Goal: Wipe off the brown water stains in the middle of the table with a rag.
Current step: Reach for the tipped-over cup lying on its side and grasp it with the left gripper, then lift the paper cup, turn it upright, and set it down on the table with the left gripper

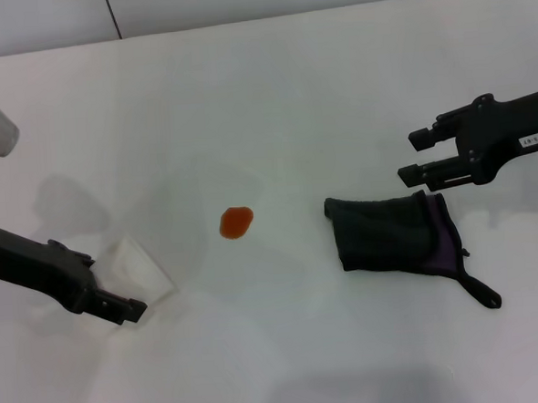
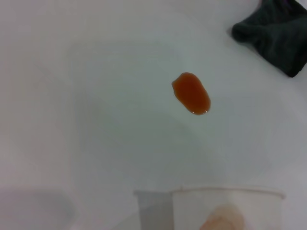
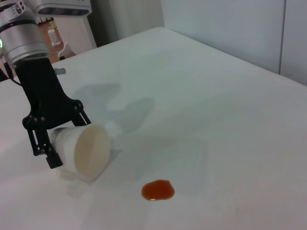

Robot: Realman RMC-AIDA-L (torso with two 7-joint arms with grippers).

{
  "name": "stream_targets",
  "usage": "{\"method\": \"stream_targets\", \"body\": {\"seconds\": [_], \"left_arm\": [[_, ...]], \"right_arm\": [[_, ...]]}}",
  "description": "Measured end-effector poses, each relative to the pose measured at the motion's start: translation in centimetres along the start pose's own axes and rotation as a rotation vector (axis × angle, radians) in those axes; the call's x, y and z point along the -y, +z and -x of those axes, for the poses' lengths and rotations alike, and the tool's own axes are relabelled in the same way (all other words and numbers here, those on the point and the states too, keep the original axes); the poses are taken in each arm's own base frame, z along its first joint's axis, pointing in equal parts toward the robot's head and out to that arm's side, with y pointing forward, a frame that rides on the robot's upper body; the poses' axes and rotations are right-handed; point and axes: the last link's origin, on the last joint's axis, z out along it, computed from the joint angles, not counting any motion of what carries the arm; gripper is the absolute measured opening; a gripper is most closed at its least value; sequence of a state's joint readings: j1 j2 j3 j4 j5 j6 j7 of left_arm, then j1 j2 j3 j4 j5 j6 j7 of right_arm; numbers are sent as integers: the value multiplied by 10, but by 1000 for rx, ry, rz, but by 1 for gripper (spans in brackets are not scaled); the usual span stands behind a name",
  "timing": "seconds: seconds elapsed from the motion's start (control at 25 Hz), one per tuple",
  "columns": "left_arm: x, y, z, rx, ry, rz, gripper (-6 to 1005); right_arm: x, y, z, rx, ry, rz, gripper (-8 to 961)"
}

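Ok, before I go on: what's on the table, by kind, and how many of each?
Brown stains: 1
Rags: 1
White paper cups, tipped, held in the left claw: 1
Total: 3 things on the table.

One white table [image 1: 271, 83] carries one orange-brown water stain [image 1: 236, 223], one dark rag [image 1: 394, 231] and one white paper cup [image 1: 138, 269]. Two black grippers are visible: left gripper [image 1: 106, 294], right gripper [image 1: 421, 156].

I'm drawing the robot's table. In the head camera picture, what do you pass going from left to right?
Left tool holding the paper cup → orange-brown stain → dark rag → right tool, open, just above the rag's far edge.
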State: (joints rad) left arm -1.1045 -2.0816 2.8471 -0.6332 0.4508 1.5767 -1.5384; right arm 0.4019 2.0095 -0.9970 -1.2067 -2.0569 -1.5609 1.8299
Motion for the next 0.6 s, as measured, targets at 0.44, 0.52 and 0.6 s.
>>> {"method": "stream_targets", "body": {"seconds": [0.44, 0.52, 0.6], "left_arm": [[-3, 0, -4, -3, 22, 25, 756], [-5, -1, -6, -14, 36, 41, 723], [-7, -4, -9, -43, 51, 49, 698]], "right_arm": [[1, 0, -1, -2, 3, -6, 574], [1, 0, -1, -3, 4, -6, 574], [1, 0, -1, -4, 3, -7, 574]]}}
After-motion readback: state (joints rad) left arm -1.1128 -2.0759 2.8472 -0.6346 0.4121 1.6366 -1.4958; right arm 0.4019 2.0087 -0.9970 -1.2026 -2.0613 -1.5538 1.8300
